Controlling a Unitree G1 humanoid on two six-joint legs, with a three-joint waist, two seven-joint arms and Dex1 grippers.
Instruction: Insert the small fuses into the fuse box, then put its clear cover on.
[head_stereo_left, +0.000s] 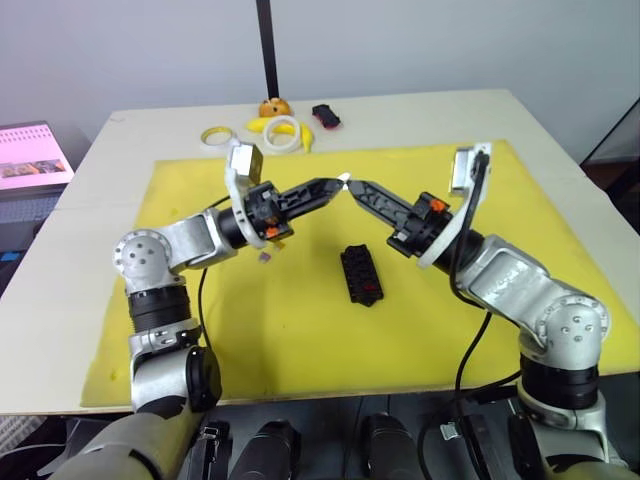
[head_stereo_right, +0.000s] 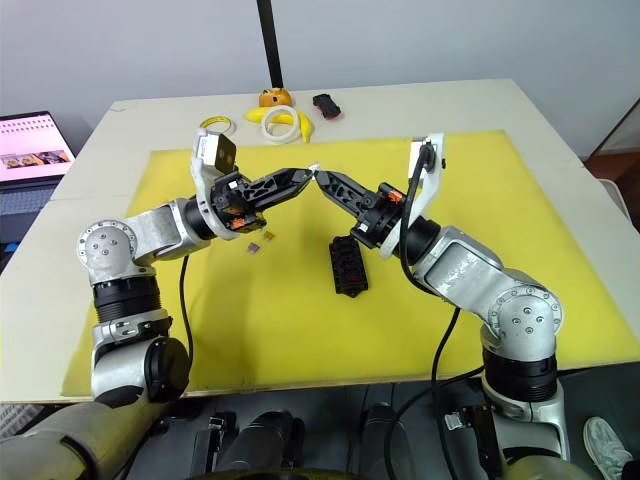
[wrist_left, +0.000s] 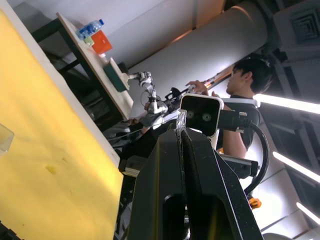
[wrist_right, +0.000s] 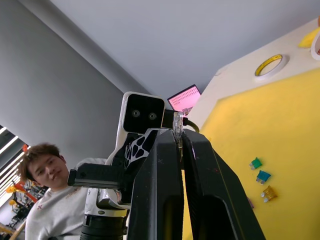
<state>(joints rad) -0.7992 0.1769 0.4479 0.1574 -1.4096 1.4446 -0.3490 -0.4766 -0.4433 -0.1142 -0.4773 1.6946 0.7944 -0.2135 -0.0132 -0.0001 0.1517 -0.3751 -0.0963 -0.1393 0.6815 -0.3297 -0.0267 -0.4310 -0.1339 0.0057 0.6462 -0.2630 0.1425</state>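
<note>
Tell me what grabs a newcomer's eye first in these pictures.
Above the middle of the yellow mat, the left tool and right tool meet tip to tip, both pinching a small clear fuse. Just below them on the mat lies the fuse box; a few small fuses lie to its left.

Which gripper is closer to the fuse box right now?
Right, slightly. Both the left gripper and the right gripper meet tip to tip on a small clear fuse, raised above the mat behind the fuse box.

left claw (head_stereo_left: 338, 186) and right claw (head_stereo_left: 354, 187) meet tip to tip | above yellow mat (head_stereo_left: 300, 330) | fuse box (head_stereo_left: 361, 274) below
</note>
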